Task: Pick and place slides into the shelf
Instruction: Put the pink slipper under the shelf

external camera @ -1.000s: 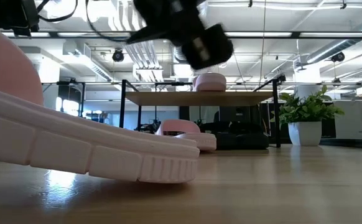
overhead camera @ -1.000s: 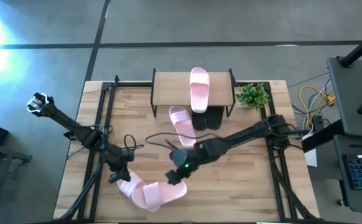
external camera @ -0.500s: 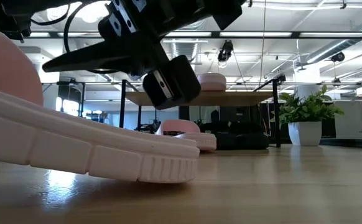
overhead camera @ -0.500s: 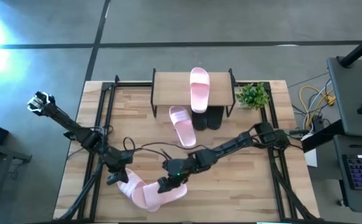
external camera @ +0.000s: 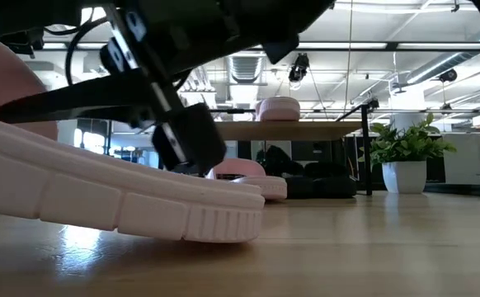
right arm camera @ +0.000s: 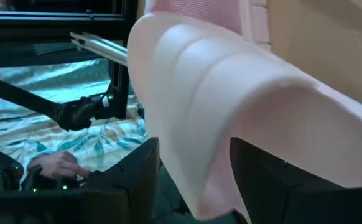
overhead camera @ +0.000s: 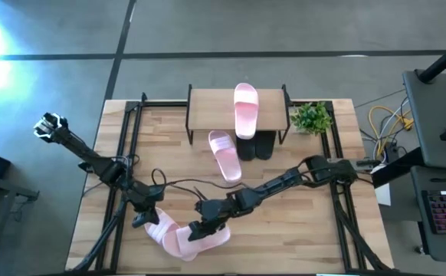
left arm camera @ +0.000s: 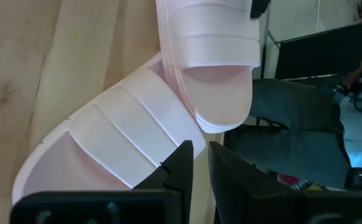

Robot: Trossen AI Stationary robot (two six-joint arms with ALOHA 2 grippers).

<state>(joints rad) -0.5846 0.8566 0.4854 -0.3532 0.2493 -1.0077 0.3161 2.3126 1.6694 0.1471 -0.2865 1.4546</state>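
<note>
Two pale pink slides (overhead camera: 183, 238) lie overlapping near the table's front left. My right gripper (overhead camera: 200, 228) is open and low over the right-hand one, with a finger on either side of its wide strap (right arm camera: 231, 112). My left gripper (overhead camera: 142, 220) is shut and hovers close beside the left-hand slide (left arm camera: 125, 124), nothing between its fingers. The shelf (overhead camera: 211, 107) stands at the far middle with a pink slide (overhead camera: 246, 111) on its top. Black slides (overhead camera: 258, 146) lie under it, and another pink slide (overhead camera: 223, 155) rests on the table in front. My right gripper straddles the strap's open edge (right arm camera: 187, 124), coming slanting down from the table's right. Whether its fingers (right arm camera: 137, 174) touch the strap or the footbed I cannot tell. The slide lies tilted, with one end propped on the left-hand slide.
A potted plant (overhead camera: 311, 117) stands right of the shelf. Black cables (overhead camera: 185, 184) run across the table's middle between the arms. Black frame rails (overhead camera: 131, 153) line the table's left and right sides.
My right gripper has come down and moved toward the table's near left corner, rolling somewhat, until its open fingers stand around the strap of the right-hand pink slide. The slides have not moved.
</note>
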